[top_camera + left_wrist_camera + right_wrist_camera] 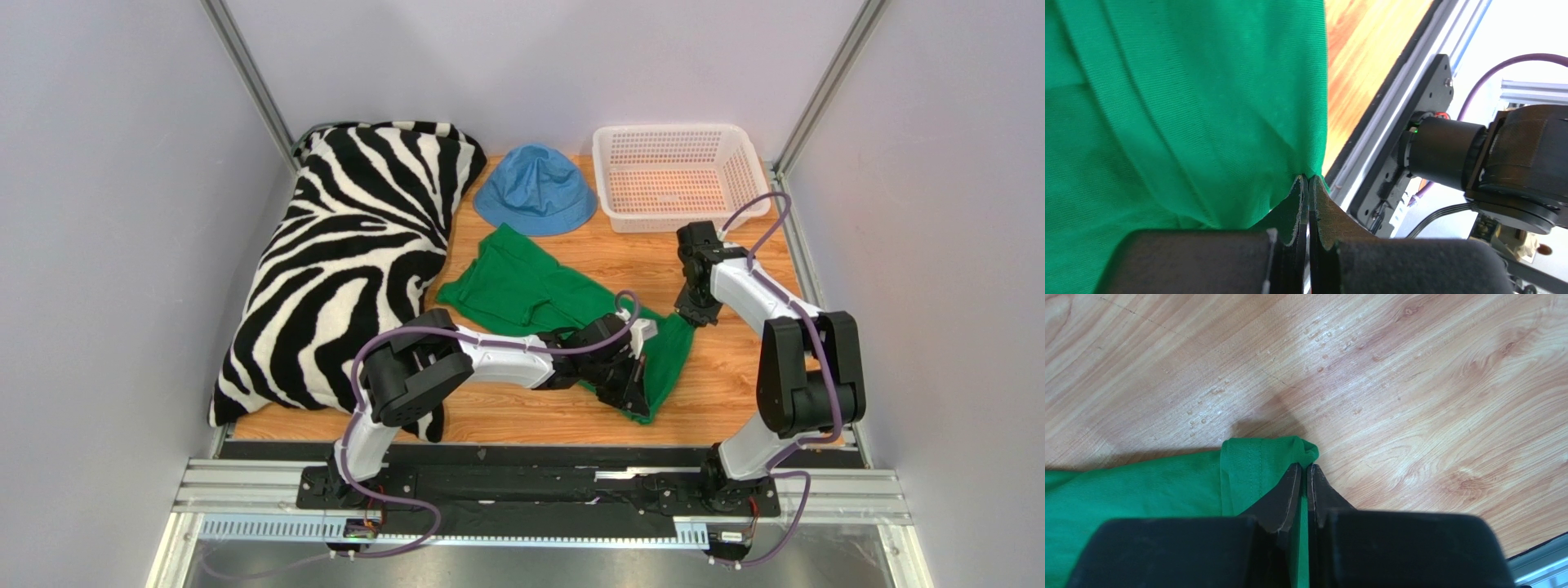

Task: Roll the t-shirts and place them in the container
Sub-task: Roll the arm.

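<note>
A bright green t-shirt lies crumpled on the wooden table, partly stretched toward the front right. My left gripper sits at the shirt's near corner by the table's front edge. In the left wrist view its jaws are shut on a fold of the green cloth. My right gripper is at the shirt's right corner. There its jaws pinch the hemmed corner of the shirt, with green cloth showing between the fingers. The corner rests low over the wood.
A large zebra-striped pillow fills the left side of the table. A blue bucket hat lies behind the shirt, and a white mesh basket stands at the back right. The black base rail runs along the near edge.
</note>
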You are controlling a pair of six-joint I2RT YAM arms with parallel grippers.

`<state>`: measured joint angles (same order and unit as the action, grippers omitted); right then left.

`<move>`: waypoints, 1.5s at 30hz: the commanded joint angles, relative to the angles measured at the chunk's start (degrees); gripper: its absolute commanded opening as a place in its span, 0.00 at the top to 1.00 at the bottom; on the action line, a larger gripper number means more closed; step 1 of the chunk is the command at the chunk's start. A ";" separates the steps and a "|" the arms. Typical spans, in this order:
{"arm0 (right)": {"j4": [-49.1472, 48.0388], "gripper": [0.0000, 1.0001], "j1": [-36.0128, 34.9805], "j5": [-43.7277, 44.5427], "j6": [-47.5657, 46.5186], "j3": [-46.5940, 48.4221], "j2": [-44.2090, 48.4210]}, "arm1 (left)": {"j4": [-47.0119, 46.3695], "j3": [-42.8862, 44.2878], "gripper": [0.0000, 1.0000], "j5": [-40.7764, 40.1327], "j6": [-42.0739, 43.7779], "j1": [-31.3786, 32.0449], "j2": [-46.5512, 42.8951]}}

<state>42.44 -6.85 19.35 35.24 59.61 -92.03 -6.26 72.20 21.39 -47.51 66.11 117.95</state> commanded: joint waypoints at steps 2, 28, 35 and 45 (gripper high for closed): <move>-0.07 0.94 -0.71 2.97 1.76 3.14 -1.13 | -2.96 -2.06 1.00 1.46 -0.66 -1.07 -3.16; 3.80 0.89 -4.57 4.82 5.71 9.99 -5.79 | -3.85 -7.78 1.00 0.06 -0.83 -4.41 -8.53; 4.06 0.89 -5.28 4.64 6.15 11.75 -7.64 | -3.85 -9.10 1.00 -0.64 -0.92 -5.20 -9.23; 2.83 0.89 -6.15 3.94 6.59 12.72 -9.13 | -2.79 -9.98 1.00 -1.43 -0.13 -6.25 -10.20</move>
<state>47.57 -12.51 22.17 40.53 69.91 -100.99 -9.15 62.98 20.40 -48.51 60.25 111.70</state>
